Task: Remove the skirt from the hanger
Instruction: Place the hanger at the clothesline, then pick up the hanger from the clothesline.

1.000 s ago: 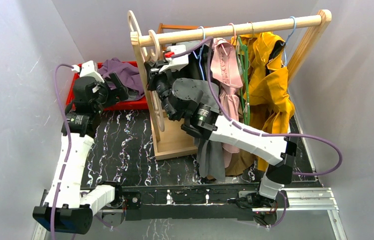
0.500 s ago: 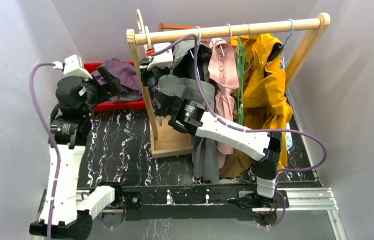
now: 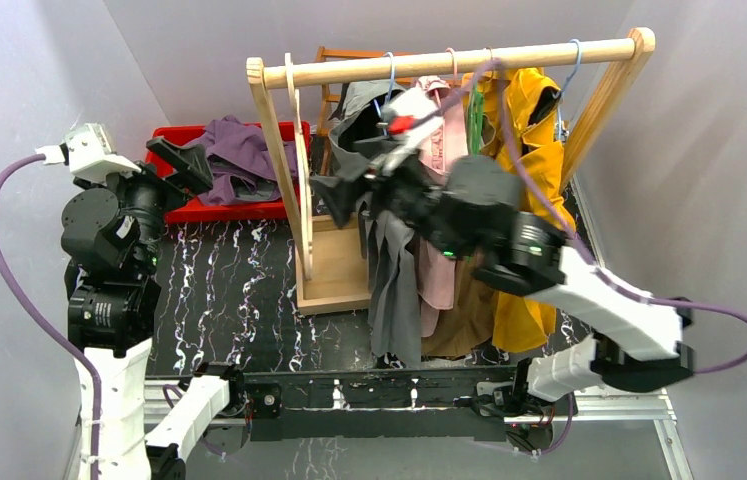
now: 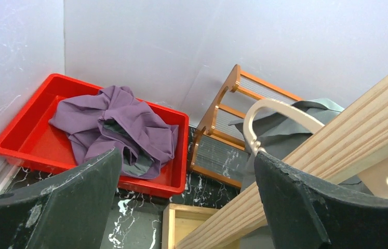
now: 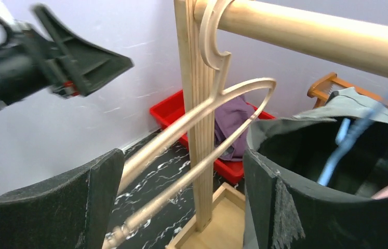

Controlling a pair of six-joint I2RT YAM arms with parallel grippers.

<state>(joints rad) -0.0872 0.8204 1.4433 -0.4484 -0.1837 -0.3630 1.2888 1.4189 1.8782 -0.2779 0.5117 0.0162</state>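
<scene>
1. Purple and limp, the crumpled purple fabric skirt [image 3: 239, 150] lies heaped in the shallow red plastic tray [image 3: 229, 211] at ten o'clock in the top view. I take this garment, not the long grey garment [image 3: 394, 280] on the round wooden rail [image 3: 449, 62], to be the skirt. If so, it is already off the bare curved wooden hanger [image 3: 296, 150]. The left gripper [image 3: 184, 165] hovers near the tray and the right gripper [image 3: 349, 175] sits by the rack. Both are empty.

2. In the left wrist view the left gripper [image 4: 185, 161] is spread wide with nothing between its matte black fingers. The skirt [image 4: 116, 127] is at ten o'clock. It looks light, soft and floppy, with a greyish lining showing. A raised fold or the waist edge would be the place to pinch; it would drape rather than hold shape. The tray [image 4: 25, 122] is glossy and rigid.

3. In the right wrist view the right gripper [image 5: 184, 161] also gapes wide and holds nothing. The smooth, stiff hanger [image 5: 217, 109] hangs bare at twelve o'clock, with the skirt [image 5: 230, 122] beyond it.
</scene>
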